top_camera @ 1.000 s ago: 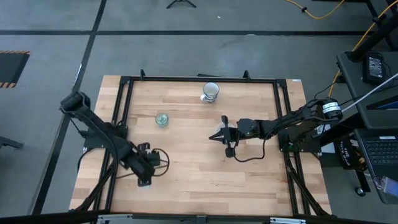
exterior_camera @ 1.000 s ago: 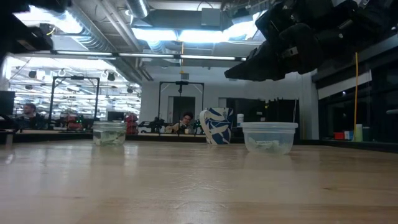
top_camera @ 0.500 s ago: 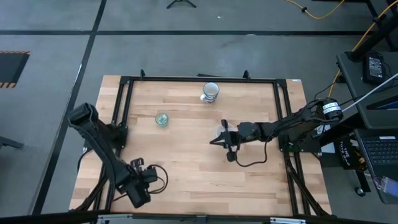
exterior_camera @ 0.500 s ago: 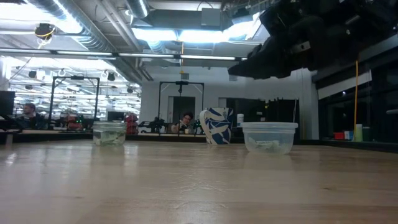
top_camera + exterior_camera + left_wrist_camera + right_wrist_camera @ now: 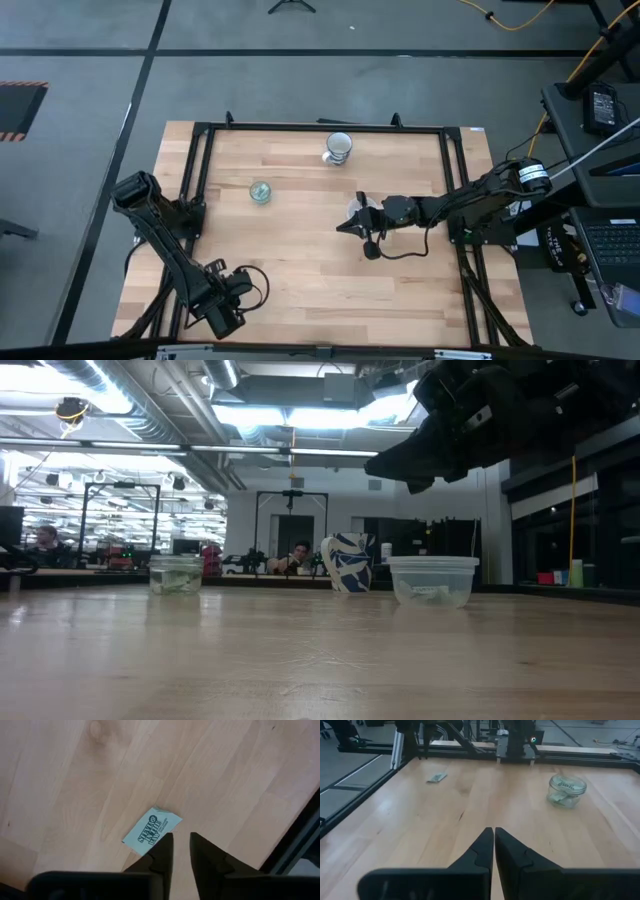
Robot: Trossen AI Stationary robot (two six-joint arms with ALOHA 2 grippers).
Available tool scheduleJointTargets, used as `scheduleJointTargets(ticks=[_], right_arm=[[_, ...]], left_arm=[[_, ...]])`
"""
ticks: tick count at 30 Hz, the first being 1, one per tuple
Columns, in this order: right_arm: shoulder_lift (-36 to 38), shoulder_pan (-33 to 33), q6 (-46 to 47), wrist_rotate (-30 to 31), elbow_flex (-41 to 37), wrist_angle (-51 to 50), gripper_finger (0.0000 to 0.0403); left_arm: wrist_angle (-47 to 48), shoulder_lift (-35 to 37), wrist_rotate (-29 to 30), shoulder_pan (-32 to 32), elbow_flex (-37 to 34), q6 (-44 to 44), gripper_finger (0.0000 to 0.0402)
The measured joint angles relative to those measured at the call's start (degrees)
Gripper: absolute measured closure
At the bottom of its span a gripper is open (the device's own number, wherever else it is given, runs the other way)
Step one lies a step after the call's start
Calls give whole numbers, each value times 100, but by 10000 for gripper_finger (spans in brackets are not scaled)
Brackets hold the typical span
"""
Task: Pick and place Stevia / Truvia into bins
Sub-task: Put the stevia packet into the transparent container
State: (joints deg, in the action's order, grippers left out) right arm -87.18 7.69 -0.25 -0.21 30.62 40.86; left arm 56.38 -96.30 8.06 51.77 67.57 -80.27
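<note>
- Green-and-white Stevia packet [image 5: 151,831] is seen flat on the wooden table [image 5: 320,270], at its near-left corner; left gripper [image 5: 180,840] hangs just above it, fingers narrowly parted, nothing held.
- Right gripper [image 5: 493,834] is pressed closed, empty, over the wider clear cup [image 5: 432,581].
- Smaller clear cup [image 5: 565,790], packets inside, is noted toward the table's far left.

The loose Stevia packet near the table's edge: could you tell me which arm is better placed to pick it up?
The left. Its gripper hangs directly over the packet, jaws slightly parted; the right gripper is at mid-table, far off.
</note>
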Motion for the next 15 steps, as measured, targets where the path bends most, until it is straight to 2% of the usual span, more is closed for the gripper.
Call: scheduleJointTargets(ticks=[10, 15], right_arm=[[0, 8, -122, 0, 1, -6, 382], [0, 127, -4, 2, 0, -74, 382]], left_arm=[[-2, -263, 497, 0, 0, -270, 259], [3, -432, 417, -11, 0, -764, 229]])
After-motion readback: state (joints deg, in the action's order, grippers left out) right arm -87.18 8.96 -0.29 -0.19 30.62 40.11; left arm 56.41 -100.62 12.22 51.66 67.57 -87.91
